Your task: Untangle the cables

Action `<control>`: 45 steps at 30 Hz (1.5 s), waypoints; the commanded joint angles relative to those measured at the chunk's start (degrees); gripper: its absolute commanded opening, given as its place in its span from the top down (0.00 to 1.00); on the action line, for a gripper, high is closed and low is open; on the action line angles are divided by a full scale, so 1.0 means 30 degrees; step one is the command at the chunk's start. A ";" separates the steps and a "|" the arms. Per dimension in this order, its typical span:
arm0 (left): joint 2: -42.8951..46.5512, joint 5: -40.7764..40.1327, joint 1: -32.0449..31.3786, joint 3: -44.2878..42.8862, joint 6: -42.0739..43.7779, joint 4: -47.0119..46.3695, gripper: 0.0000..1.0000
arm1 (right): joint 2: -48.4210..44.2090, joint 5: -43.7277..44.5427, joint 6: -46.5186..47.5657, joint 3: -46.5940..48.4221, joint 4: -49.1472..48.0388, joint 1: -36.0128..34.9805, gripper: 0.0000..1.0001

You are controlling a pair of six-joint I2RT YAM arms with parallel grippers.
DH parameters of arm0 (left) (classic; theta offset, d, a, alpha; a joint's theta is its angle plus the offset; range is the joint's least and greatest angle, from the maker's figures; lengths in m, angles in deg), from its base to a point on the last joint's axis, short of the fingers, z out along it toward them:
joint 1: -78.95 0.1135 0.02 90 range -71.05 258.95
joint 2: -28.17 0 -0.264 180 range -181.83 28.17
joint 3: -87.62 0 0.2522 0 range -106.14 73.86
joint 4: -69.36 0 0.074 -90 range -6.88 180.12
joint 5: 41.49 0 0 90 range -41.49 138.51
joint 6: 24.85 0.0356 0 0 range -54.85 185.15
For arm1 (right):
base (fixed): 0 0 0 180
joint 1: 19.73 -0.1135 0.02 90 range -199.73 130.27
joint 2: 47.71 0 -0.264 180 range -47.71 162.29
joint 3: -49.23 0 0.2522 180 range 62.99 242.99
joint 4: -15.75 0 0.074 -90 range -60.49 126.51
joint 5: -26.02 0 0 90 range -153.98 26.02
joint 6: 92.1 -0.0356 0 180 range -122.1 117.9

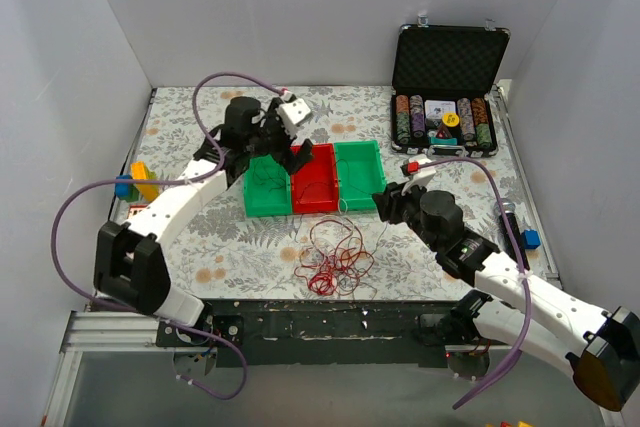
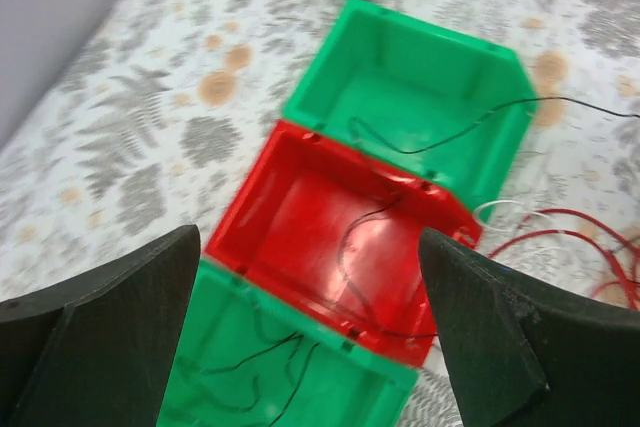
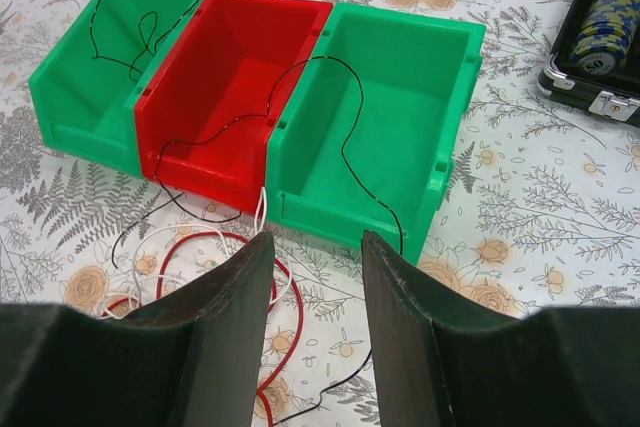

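Cables [image 1: 322, 275]: heap nr right hand [image 1: 385, 203], dark strands across bins [image 1: 358, 175] under left hand [image 1: 287, 159]

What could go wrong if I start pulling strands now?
1. The dark cable drapes over the red bin and right green bin; tugging it might snag a rim and shift them.
2. The red cable and white cable loops overlap beside the right pincer; lifting one probably drags the other along.
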 commanded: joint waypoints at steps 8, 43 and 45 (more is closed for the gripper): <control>-0.6590 0.4373 -0.1906 -0.1309 0.3658 0.0772 0.13 | -0.0819 0.0054 -0.0283 -0.0306 -0.0564 0.0403 0.51; -0.9053 0.4696 -0.0470 -0.2746 0.3047 -0.0311 0.28 | 0.1317 -0.2349 -0.0489 -0.0364 -0.1938 0.1575 0.52; -0.9405 0.4404 -0.0704 -0.2659 0.3514 -0.0514 0.28 | 0.1668 -0.2348 -0.0285 -0.0277 -0.2202 0.1692 0.52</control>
